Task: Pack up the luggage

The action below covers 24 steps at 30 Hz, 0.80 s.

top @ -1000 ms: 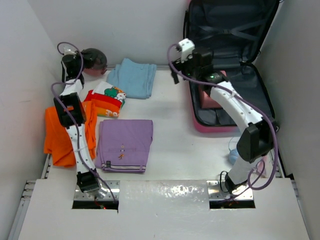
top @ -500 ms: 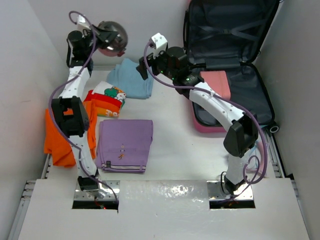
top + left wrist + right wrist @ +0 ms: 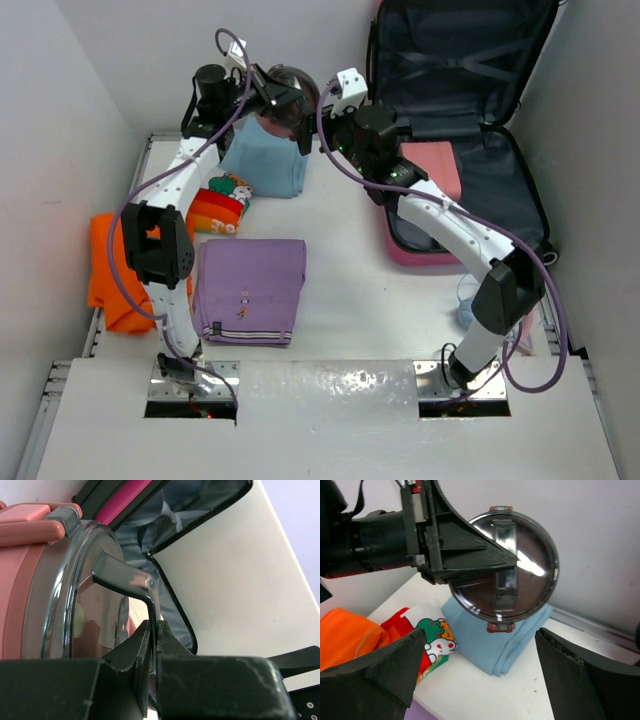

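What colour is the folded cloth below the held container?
The folded cloth is light blue, clearest in the right wrist view.

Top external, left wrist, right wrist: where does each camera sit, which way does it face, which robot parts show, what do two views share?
Top external: overhead behind the bases, looking down on both arms, table, luggage.
Left wrist: looks past the left end effector, shut on the lidded container, towards the luggage.
Right wrist: faces that container through the open right end effector.
Shared: both wrist views show the container.
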Tool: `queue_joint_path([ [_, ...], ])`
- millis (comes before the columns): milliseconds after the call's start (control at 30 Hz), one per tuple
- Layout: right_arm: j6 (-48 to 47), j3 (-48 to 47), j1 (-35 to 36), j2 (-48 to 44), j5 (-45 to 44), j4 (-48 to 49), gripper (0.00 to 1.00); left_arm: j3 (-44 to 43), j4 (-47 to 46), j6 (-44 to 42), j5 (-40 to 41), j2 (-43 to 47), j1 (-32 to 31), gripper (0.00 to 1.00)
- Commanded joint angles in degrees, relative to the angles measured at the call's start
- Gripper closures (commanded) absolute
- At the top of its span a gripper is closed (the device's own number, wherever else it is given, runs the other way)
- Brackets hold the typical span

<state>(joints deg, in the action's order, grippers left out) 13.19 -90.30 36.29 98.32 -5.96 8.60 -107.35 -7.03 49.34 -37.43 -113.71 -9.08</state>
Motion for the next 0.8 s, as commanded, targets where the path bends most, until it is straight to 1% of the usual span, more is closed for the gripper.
queue_joint_path([
  [0,1.93,1.36,-0.08,-2.0,-4.41,3.97,0.14,-0.49,-5.63,-0.21,0.25,5.08,0.12,1.0],
  [100,2.1,-0.04,-0.08,-0.33,-5.2,2.56,0.17,-0.49,-5.45,0.4,-0.45,5.43,-0.06,1.0],
  [167,1.66,-0.22,-0.17,1.16,-3.72,4.57,0.18,-0.49,-4.84,0.05,-0.71,5.6,-0.23,1.0],
  [233,2.1,-3.29,-0.17,2.92,-1.97,3.88,0.22,-0.23,-4.75,0.32,-1.07,5.69,-0.32,1.0],
  [267,2.28,-5.82,-0.17,4.75,-1.69,2.05,0.22,-0.14,-4.75,0.4,-0.98,5.69,-0.32,1.0],
  [300,2.71,-6.46,-0.17,5.47,-1.43,1.43,0.22,-0.23,-4.84,0.4,-0.98,5.78,-0.32,1.0],
  [433,2.81,-6.55,-0.26,7.67,-1.16,3.26,0.23,-0.23,-4.4,0.14,-1.07,5.96,-0.32,1.0],
  [500,3.33,-8.38,-0.61,8.72,-1.16,2.83,0.24,0.21,-3.96,-0.03,-1.42,6.22,-0.32,1.0],
  [533,3.85,-9.27,-0.96,10.03,-0.73,2.13,0.26,0.39,-3.79,0.05,-1.5,6.22,-0.32,1.0],
  [600,4.04,-10.94,-1.31,11.27,-0.55,1.68,0.27,0.21,-4.04,0.14,-1.68,6.31,-0.32,1.0],
  [767,3.24,-12.09,-2.02,13.38,1.12,3.79,0.31,0.21,-1.76,-1.0,-2.3,6.66,-0.5,1.0],
])
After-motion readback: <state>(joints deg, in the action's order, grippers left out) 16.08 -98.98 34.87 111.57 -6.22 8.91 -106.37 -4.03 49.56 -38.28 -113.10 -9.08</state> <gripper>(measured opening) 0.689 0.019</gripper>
